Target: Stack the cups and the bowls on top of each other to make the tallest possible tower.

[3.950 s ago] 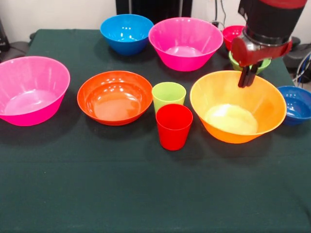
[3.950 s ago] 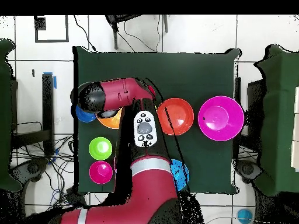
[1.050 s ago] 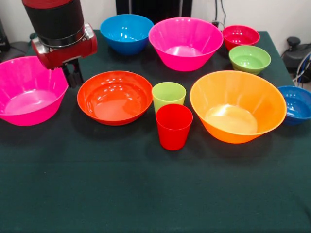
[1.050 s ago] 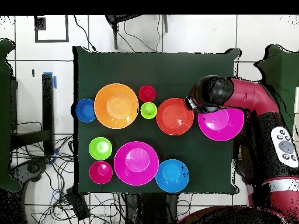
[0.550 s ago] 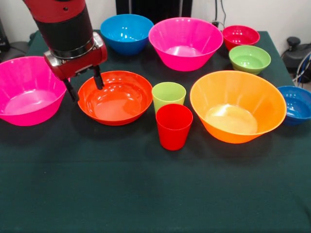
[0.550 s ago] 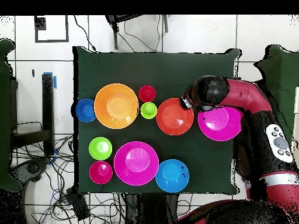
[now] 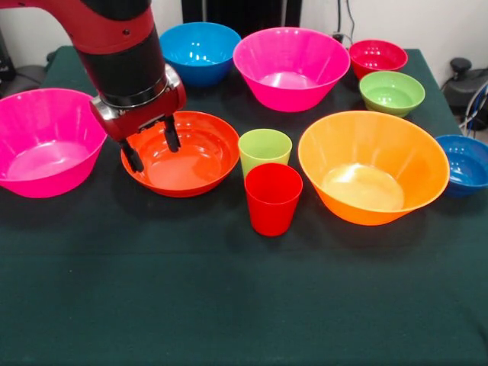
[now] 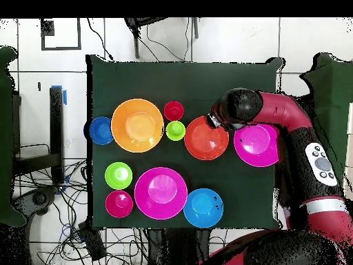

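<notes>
Red-orange bowl (image 7: 183, 153) directly under the gripper (image 7: 152, 145), fingers spread apart, seemingly straddling its rim, one inside, one outside, big pink bowl (image 7: 44, 140) just beside it, lime green cup (image 7: 264, 150) and red cup (image 7: 273, 197) past the bowl's other side

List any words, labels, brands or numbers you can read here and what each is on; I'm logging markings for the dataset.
None can be read. The bowls, such as the red-orange bowl and orange bowl, and both cups are plain.
The arm carries a grey button panel in the overhead view, but its markings are too small to read.
The tool shows no label.
</notes>
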{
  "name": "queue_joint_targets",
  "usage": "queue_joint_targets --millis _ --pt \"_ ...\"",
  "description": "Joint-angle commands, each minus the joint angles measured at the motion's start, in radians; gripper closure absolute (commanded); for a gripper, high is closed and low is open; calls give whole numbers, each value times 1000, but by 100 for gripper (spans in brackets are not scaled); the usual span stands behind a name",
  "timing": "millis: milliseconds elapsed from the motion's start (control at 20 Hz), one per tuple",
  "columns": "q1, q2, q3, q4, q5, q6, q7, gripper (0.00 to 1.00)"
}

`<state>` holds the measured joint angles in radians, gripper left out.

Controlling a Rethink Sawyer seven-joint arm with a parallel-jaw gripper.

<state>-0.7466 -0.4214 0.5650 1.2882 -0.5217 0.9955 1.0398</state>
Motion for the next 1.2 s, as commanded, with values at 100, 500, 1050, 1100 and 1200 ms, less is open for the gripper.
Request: queue_joint_targets --millis 100,500,1050,1100,1200 --pt "2 26 39 -51 -141 -49 -308 0" --pt "-30 12 53 -36 -181 -52 -318 0" --pt "-52 81 76 -38 -203 -45 -306 0" --pt "-52 84 77 -40 -205 -47 -304 0" --pt "-55 87 79 -39 -208 -48 -303 0"
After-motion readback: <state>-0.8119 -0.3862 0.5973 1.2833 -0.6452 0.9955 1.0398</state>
